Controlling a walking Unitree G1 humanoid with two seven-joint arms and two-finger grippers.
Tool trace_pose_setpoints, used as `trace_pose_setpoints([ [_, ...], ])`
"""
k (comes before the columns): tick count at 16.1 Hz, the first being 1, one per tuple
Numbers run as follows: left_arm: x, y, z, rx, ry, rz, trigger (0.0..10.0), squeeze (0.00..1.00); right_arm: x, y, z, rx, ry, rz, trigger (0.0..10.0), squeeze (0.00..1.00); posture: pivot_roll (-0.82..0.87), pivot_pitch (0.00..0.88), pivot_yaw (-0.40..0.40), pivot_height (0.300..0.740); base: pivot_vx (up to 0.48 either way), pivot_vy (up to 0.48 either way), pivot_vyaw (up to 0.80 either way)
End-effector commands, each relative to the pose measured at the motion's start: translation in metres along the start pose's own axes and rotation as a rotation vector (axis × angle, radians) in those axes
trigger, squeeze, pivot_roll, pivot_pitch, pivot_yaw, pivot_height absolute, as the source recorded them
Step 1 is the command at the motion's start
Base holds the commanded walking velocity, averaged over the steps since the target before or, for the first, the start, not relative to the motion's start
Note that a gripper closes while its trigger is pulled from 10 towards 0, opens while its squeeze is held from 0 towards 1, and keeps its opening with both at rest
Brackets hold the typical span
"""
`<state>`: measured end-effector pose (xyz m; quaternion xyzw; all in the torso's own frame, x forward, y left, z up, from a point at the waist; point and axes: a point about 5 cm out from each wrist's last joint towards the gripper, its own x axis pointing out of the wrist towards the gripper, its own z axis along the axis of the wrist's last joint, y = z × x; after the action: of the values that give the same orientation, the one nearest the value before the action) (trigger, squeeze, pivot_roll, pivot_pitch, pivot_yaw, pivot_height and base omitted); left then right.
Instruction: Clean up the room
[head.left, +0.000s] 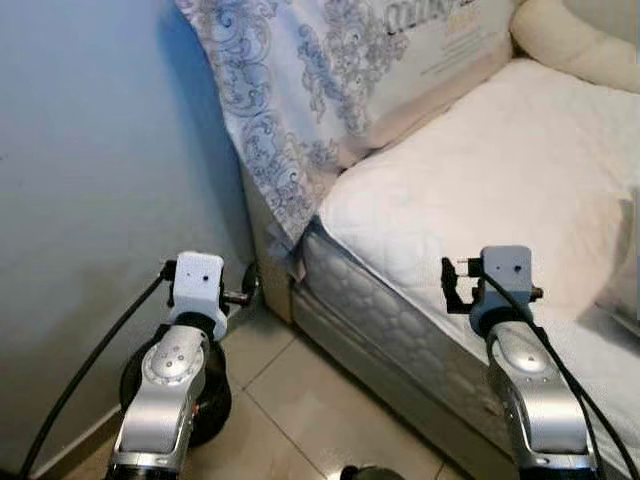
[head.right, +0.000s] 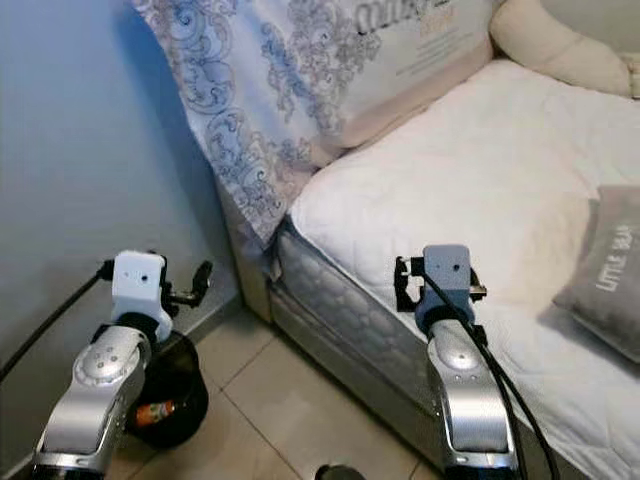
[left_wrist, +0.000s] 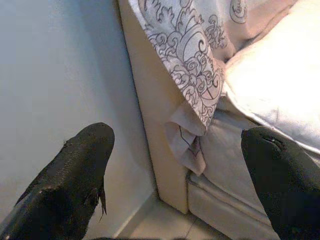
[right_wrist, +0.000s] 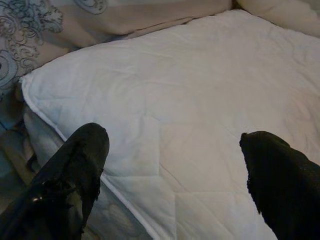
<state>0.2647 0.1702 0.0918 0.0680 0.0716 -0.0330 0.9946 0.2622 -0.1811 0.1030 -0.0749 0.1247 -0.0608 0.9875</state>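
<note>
Here the patterned cloth hangs draped over the headboard (left_wrist: 150, 125).

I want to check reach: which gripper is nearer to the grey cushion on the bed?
The right gripper. It hangs open above the mattress edge, with the grey cushion further to its right. The left gripper hangs open beside the wall.
</note>
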Motion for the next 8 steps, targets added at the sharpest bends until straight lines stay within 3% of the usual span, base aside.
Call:
trace_pose_setpoints([
  [1, 0.0013, 0.0019, 0.0007, 0.001, -0.002, 0.018, 10.0, 0.00, -0.0009, -0.0015, 0.0044, 0.010, -0.014, -0.005, 10.0, 0.00, -0.01, 0.000, 0.006, 0.740, 0.000, 0.000, -0.80],
  [4, 0.0013, 0.0015, 0.0019, 0.003, -0.008, 0.016, 10.0, 0.00, -0.0012, -0.0036, 0.0019, 0.005, -0.003, -0.014, 10.0, 0.00, -0.01, 0.000, 0.007, 0.740, 0.000, 0.000, -0.80],
  [8, 0.0020, 0.0020, 0.0027, 0.012, -0.013, 0.017, 10.0, 0.00, -0.0016, -0.0035, 0.0014, 0.003, 0.001, -0.016, 10.0, 0.00, -0.01, 0.000, 0.008, 0.740, 0.000, -0.252, -0.80],
])
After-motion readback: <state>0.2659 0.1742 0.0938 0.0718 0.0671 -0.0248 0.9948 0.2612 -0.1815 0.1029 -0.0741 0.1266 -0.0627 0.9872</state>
